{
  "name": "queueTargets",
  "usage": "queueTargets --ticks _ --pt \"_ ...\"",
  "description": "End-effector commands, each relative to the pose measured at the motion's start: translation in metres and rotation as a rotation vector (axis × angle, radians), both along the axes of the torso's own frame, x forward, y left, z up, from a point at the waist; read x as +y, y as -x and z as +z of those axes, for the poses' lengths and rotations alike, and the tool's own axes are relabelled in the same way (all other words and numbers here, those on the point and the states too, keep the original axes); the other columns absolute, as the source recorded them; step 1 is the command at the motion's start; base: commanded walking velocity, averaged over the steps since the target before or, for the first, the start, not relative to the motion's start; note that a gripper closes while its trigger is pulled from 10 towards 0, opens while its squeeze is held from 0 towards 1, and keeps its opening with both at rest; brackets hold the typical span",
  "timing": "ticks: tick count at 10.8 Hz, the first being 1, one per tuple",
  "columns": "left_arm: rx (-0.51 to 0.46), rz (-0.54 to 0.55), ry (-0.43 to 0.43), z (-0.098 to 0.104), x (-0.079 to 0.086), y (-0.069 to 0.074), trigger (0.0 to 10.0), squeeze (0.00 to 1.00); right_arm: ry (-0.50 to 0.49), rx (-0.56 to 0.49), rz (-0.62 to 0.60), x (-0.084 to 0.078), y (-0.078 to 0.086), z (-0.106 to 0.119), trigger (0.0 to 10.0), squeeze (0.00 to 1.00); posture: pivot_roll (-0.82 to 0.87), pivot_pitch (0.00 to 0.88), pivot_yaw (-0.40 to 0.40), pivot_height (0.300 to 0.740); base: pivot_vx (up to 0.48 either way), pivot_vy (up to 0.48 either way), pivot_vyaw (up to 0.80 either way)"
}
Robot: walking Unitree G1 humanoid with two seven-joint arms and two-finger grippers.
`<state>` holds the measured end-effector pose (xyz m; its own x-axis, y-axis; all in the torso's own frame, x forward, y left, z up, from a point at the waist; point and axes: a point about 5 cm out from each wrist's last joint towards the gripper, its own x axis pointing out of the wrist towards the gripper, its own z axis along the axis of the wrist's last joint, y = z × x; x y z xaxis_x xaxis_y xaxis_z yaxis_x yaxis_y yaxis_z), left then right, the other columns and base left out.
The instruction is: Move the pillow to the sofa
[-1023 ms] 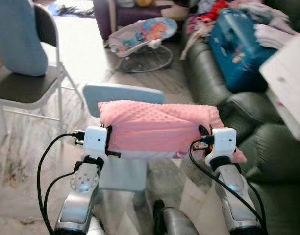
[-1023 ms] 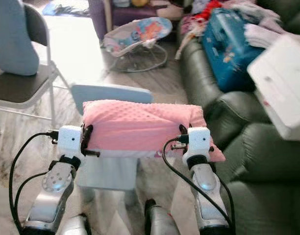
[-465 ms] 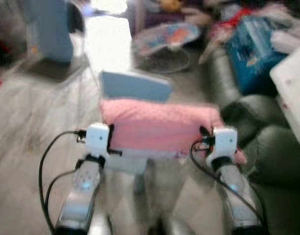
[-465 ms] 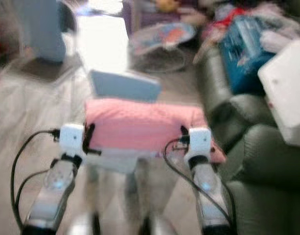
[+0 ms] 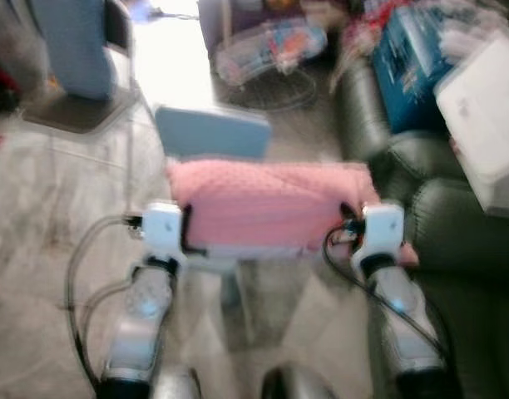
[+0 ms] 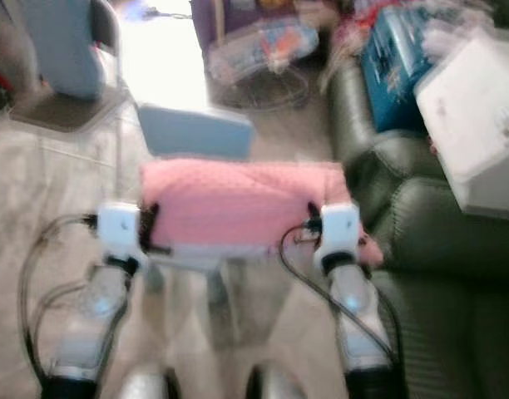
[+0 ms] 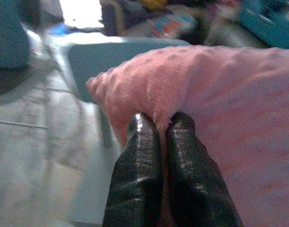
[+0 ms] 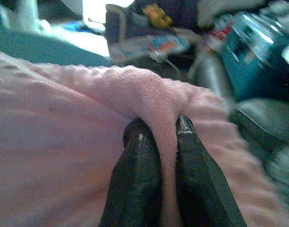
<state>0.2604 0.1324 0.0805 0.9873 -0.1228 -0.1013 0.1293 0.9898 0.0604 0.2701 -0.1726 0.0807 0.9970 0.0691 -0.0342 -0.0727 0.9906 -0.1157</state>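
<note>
A pink dotted pillow (image 5: 267,204) hangs in the air between my two arms, in front of my chest. My left gripper (image 7: 161,125) is shut on the pillow's left end, pinching a fold of fabric. At the right end my right gripper (image 8: 158,127) is shut on another fold of the pillow (image 8: 64,156). The dark green leather sofa (image 5: 454,241) stands close on my right, its seat cushion just beyond the right arm. The eye views are blurred.
A light blue plastic chair (image 5: 211,133) stands right behind the pillow. On the sofa lie a blue suitcase (image 5: 417,58), a white box (image 5: 487,108) and clothes. A baby bouncer (image 5: 267,50) sits on the floor ahead. A black folding chair with a blue cushion (image 5: 71,50) is at far left.
The whole picture has shifted and blurred, so the camera has moved; the sofa and white box now sit nearer on the right. Both grippers hold the pillow as before.
</note>
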Motion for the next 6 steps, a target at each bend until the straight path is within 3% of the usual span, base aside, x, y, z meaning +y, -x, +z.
queueTargets --ticks 1,6 --pt "-0.029 -0.005 -0.014 0.0069 0.003 -0.003 10.0 0.0 -0.006 -0.015 -0.016 -0.0013 -0.0014 0.0033 10.0 0.0 -0.07 0.102 -0.058 0.74 0.0 0.48 -0.8" --pt "-0.02 -0.012 -0.003 0.0064 0.0021 -0.0029 10.0 0.0 -0.007 0.001 -0.009 0.0013 0.0004 -0.0005 10.0 0.0 -0.07 0.114 -0.062 0.74 0.0 0.48 -0.8"
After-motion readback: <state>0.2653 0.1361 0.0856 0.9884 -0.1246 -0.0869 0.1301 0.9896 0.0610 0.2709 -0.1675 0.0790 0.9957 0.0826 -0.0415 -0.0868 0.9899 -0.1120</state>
